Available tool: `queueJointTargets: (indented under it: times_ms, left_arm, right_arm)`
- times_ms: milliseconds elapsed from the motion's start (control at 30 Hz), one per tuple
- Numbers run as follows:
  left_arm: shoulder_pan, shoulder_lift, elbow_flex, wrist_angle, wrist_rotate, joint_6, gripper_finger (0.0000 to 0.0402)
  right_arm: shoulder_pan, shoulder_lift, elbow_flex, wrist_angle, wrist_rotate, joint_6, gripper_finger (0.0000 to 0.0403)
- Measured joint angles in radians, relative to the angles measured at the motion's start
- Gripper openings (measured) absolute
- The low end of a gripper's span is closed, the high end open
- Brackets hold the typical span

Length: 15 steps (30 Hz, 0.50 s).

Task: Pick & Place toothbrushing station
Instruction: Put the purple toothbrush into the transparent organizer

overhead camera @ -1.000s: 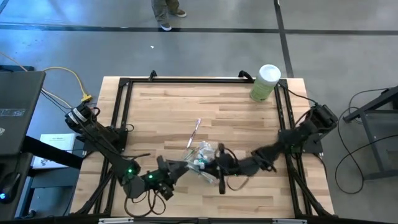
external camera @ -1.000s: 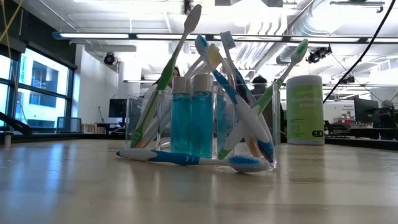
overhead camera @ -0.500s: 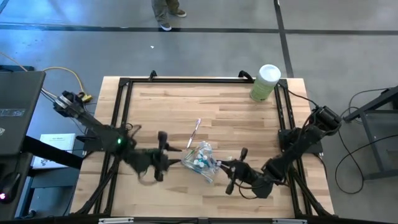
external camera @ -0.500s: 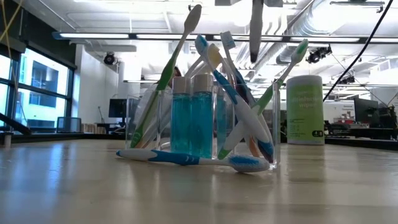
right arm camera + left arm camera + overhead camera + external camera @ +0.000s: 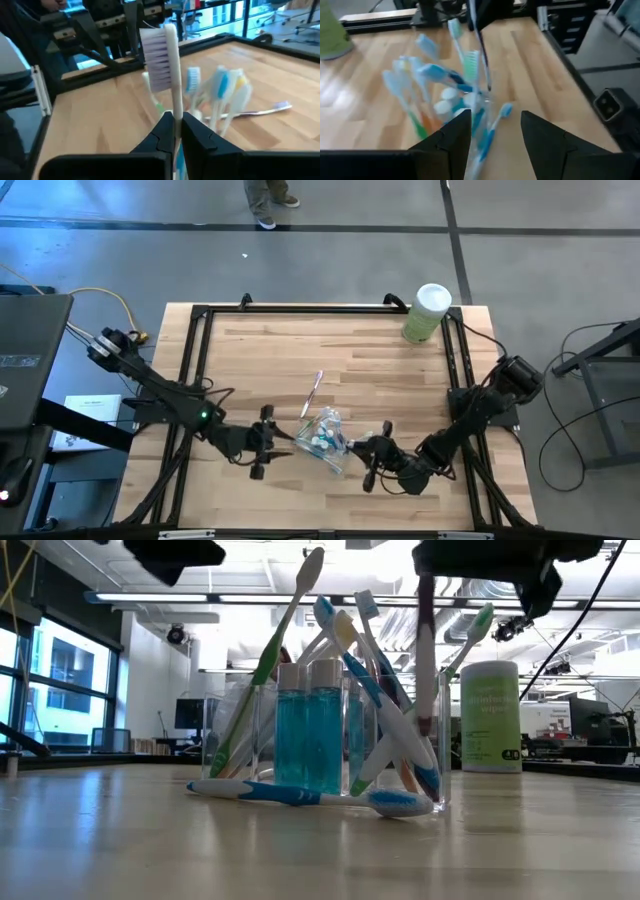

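A: Starting with the clear cup [image 5: 326, 440]. Stands where?

B: Stands upright on the wooden table [image 5: 250, 350], in the middle of its near half, between the two grippers. Holds a fan of slim toothbrushes [image 5: 372, 690] in green, blue and white, plus at least three teal tubes [image 5: 310, 730] with pale caps.

A: Turning to the left gripper [image 5: 495, 131].

B: Sits raised just beside the cup on the left, pointing straight at it. Shows both fingers [image 5: 451, 142] spread apart with nothing between them, clear of the cup.

A: Then the right gripper [image 5: 175, 125].

B: Hangs near the cup's other side, a little apart. Pinches a pale toothbrush [image 5: 169, 65] by the handle, jaws clamped tight on it, lilac-white bristle head at the far end. From table height, hangs upright with the free end down by the cup's right wall. Cannot tell whether touching.

A: Noting anything loose?

B: Spotting a blue-and-white toothbrush [image 5: 300, 793] flat on the table just in front of the cup, and a second loose toothbrush [image 5: 312, 393] flat beyond it, near but apart. Also a pale-green canister [image 5: 428, 312] with a white lid, upright at the far right corner, well apart from the rest. Catching a person's feet [image 5: 272, 200] on the floor past the far edge
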Motion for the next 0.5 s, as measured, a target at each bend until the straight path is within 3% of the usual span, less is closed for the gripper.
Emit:
queueJointTargets:
  times_ms: [267,500]
  left_arm:
    - [-0.037,0.159,-0.026,0.229,-0.006,-0.006,0.0165]
    - [-0.036,0.369,-0.026,0.449,-0.013,0.011,0.0165]
  right_arm:
    - [-0.01,0.068,0.001,0.007,-0.031,0.016,0.001]
    - [-0.03,0.068,0.0,-0.091,-0.07,0.112,0.0082]
